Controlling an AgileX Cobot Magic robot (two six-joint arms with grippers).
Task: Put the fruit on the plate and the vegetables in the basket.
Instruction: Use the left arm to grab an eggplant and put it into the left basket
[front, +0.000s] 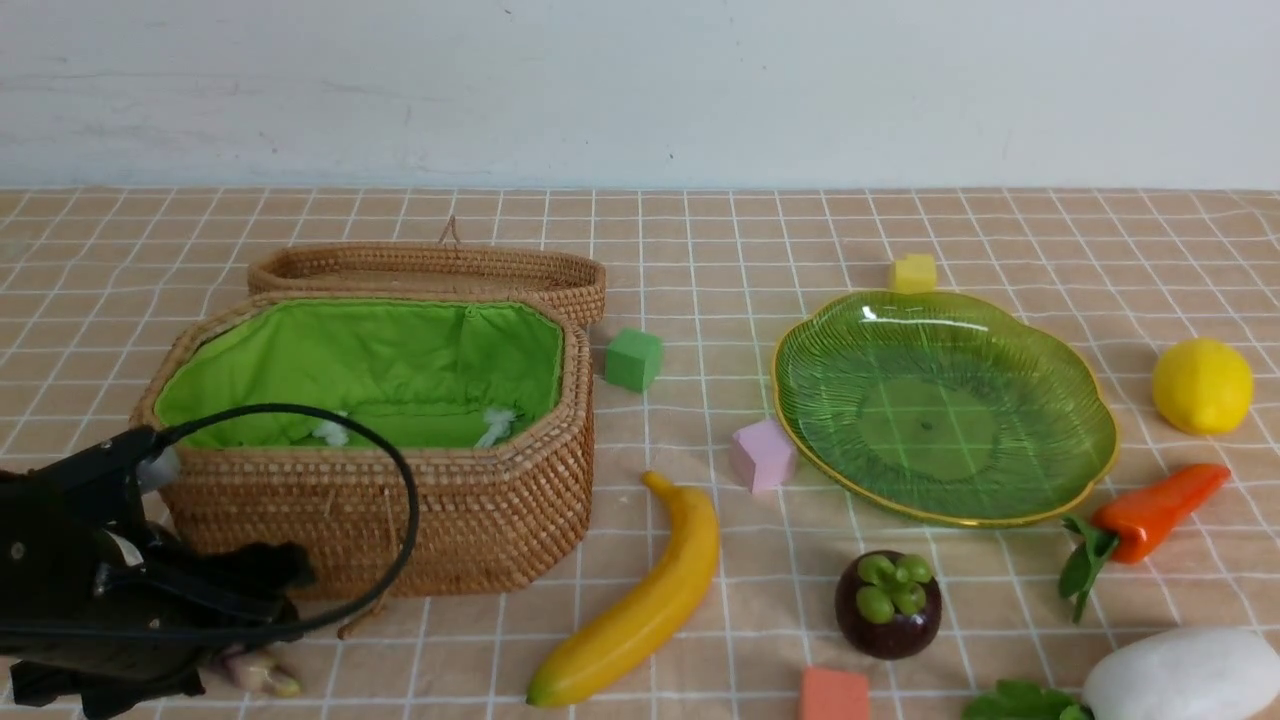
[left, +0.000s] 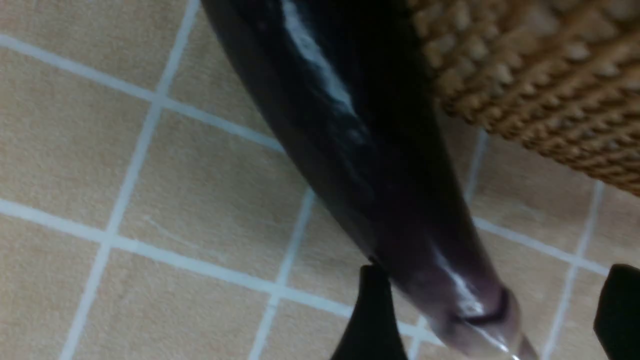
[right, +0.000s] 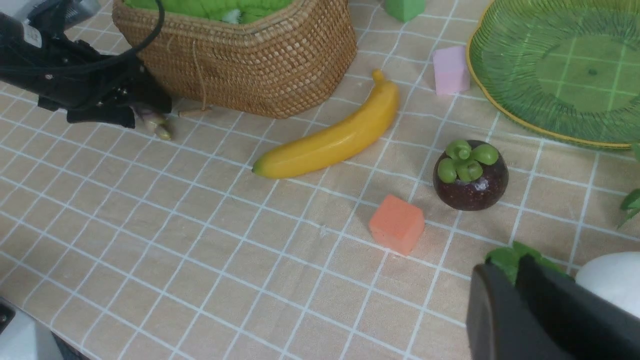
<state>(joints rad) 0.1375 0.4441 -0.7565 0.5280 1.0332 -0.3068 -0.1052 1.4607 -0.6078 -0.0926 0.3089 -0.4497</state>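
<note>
Eggplant (left: 350, 130) lies on the cloth close beside the basket (front: 480, 520), and the left gripper (left: 492, 295) reaches down over its paler end, fingers well apart, one on either side. Nothing is clamped; the spread looks meant to straddle the narrow part before closing. Gripping so near the end could let the heavier body swing or sag, I judge, so a slow lift over the wicker wall would suit it.

The right gripper (right: 507, 265) hangs near the white radish (right: 612, 280) and its leaves — its fingers sit close, but I cannot tell whether they meet. It seems parked, leaving this side to the left arm.

The basket is angular, coarsely woven brown wicker, lined with soft, creased green fabric. The plate (front: 945, 510) is translucent green glass, scalloped, ribbed like a leaf and edged in gold; it bears no fruit. The smooth, curved banana (front: 640, 610), round dark mangosteen (front: 888, 605) and dimpled lemon (front: 1203, 387) lie outside it, while the tapered orange carrot (front: 1165, 515) rests near its rim — so all the sorting appears to remain.
</note>
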